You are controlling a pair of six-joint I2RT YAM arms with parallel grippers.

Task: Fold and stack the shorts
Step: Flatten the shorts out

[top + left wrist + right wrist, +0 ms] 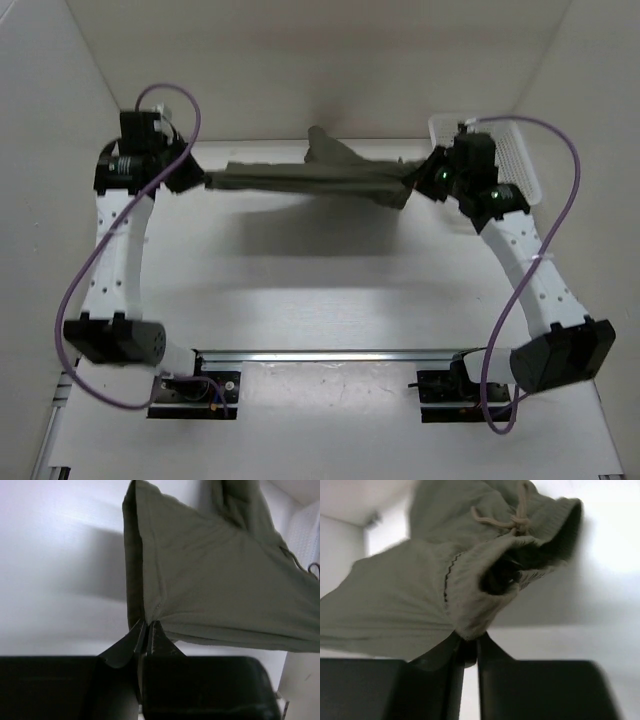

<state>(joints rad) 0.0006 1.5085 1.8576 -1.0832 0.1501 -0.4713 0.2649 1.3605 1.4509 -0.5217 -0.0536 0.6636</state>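
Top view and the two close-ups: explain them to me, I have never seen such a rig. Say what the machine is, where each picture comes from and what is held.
The machine is two robot arms, a left arm and a right arm, bolted at the near edge of a table, each ending in a two-finger gripper. The wide picture comes from a fixed camera above and behind them. The other two come from cameras on the wrists, so each shows its own dark fingers at the bottom. The left gripper and the right gripper are both shut on the shorts, an olive-green pair stretched between them above the table. The right one pinches the waistband end, near the drawstring. A white mesh basket stands at the far right.
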